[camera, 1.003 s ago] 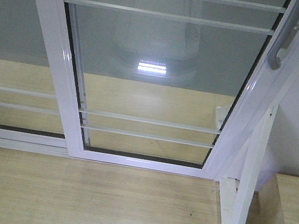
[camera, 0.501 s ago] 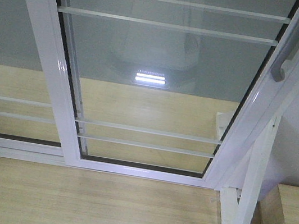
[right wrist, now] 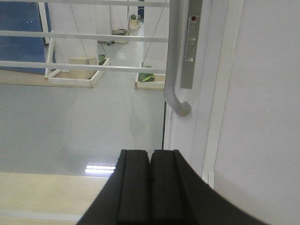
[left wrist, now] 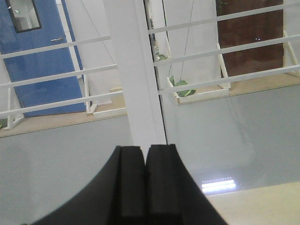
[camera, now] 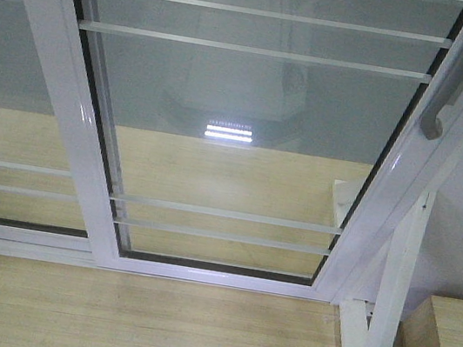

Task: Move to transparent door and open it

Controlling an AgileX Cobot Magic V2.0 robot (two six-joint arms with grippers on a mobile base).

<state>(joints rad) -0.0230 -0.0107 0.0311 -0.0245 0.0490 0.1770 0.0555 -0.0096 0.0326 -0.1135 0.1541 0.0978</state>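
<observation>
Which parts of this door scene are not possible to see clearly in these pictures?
- The grey handle: its upper end is cut off by the top edge in both the front and right wrist views.
- The transparent door: its top is cut off by the front view's upper edge.
- The lock plate: its red mark is too small to read.
- The left gripper and right gripper: neither appears in the front view.

Soft, even indoor light fills every view, with a bright striped glare patch on the grey floor behind the transparent door. Its glossy frame carries thin highlights, and the verticals splay in the front view. The left end effector and right end effector show near-black and slightly soft.
</observation>
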